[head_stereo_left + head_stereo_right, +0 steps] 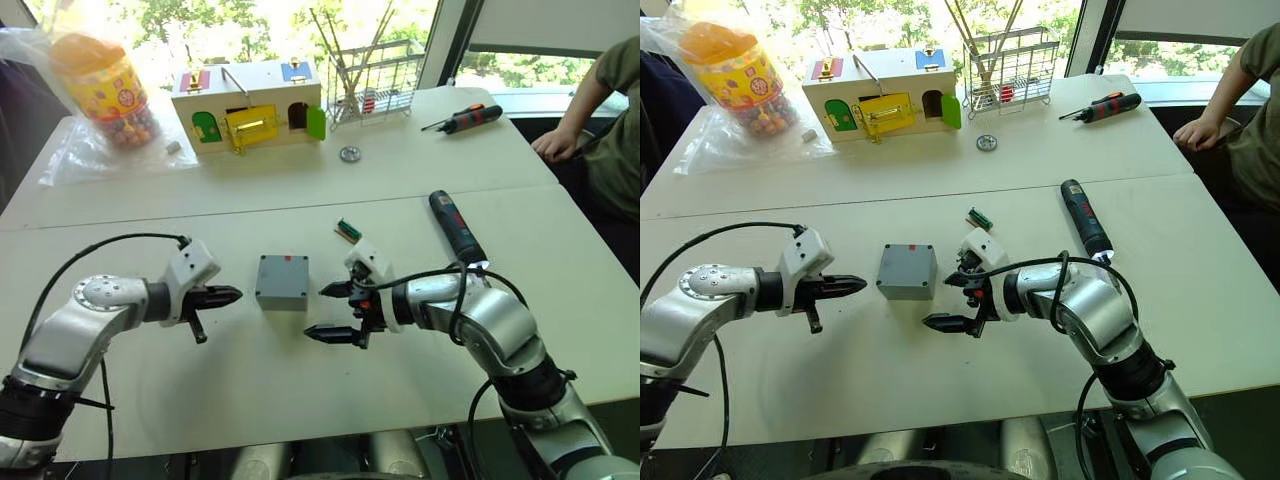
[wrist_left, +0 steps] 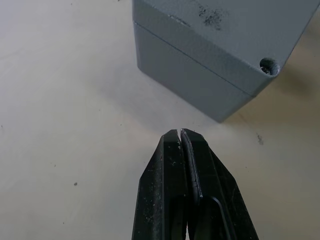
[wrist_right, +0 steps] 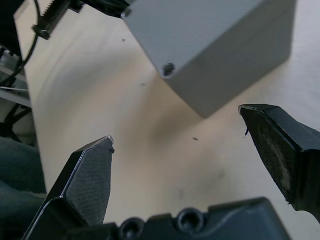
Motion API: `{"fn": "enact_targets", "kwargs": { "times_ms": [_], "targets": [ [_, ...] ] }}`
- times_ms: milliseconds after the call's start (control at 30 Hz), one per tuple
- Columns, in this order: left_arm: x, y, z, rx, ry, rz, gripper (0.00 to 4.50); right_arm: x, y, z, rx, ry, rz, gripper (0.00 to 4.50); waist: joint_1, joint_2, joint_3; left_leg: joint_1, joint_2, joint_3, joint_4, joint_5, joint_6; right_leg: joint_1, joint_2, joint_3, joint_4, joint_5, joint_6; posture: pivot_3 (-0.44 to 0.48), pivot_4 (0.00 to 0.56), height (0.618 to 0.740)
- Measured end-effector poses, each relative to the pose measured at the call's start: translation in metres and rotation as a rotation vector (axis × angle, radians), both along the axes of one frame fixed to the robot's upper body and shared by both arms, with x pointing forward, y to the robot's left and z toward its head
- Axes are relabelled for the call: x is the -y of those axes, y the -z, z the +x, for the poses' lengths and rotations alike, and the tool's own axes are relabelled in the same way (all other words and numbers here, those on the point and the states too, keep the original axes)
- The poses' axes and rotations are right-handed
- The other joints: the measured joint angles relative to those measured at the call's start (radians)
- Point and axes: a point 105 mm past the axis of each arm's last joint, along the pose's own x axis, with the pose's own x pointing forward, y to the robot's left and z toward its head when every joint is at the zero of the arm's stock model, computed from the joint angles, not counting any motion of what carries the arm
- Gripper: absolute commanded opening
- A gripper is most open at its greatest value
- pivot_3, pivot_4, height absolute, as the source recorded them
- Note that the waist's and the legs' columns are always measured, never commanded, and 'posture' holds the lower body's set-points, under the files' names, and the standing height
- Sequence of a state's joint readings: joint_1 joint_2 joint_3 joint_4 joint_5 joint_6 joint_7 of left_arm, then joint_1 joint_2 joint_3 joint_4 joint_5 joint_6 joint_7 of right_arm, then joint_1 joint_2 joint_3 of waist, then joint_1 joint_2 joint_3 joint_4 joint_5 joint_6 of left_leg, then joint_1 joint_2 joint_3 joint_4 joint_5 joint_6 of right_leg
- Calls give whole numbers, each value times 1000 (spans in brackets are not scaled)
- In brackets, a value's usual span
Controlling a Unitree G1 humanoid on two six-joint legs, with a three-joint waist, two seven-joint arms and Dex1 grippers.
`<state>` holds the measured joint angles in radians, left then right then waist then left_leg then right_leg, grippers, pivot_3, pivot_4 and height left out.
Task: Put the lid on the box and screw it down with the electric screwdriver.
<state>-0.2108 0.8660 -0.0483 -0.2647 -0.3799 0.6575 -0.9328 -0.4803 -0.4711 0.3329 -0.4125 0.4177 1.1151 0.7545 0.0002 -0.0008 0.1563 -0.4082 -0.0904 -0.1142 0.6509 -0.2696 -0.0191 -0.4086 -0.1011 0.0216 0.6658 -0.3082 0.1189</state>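
I see the small grey plastic box (image 1: 282, 282) sitting on the white desk (image 1: 200, 380) between my pressed-together left hand (image 1: 222, 296) and my spread right hand (image 1: 333, 311), while the thick black electric screwdriver (image 1: 456, 227) lies nearer my right arm, pointing toward me.

- One grey box (image 1: 282, 281), lid on, mid-table.
- One black electric screwdriver (image 1: 455, 227), right of the box.
- One red-and-black hand screwdriver (image 1: 466, 119), far right.
- One wooden box with coloured doors (image 1: 249, 106), far centre.
- One wire rack (image 1: 372, 85), right of the wooden box.
- One plastic jar of coloured pieces (image 1: 103, 90), far left.
- One small round metal part (image 1: 349, 154), near the rack.
- One small green part (image 1: 347, 230), just beyond the right gripper.
- Two grippers: left (image 1: 222, 296), right (image 1: 329, 311).
- One person (image 1: 600, 120), far right.
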Motion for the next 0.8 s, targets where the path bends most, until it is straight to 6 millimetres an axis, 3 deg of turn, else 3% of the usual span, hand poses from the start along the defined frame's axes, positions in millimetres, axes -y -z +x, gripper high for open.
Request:
{"fn": "enact_targets", "kwargs": {
  "times_ms": [200,567,667,800],
  "targets": [
    [16,-3,16,36,37,-28,0,-20,-2,-6,-54,-47,50,4480,-13,0,0,0,0,0,0,0,0,0,0,-1,0,0,0,0,150,740],
    [22,6,44,98,79,13,0,-40,-2,-22,-149,-60,82,4480,-18,0,0,0,0,-1,0,0,0,-1,1,-2,1,0,0,0,150,740],
    [11,9,45,104,64,56,0,-28,-10,-18,-106,-40,59,4480,-19,0,0,0,0,-1,0,0,0,-1,0,-2,1,0,0,0,150,740],
    [-21,11,25,57,18,125,0,12,-27,5,48,35,-35,4480,-21,0,0,0,0,0,-2,0,0,-1,0,-2,0,0,0,0,150,740]
  ]
}}
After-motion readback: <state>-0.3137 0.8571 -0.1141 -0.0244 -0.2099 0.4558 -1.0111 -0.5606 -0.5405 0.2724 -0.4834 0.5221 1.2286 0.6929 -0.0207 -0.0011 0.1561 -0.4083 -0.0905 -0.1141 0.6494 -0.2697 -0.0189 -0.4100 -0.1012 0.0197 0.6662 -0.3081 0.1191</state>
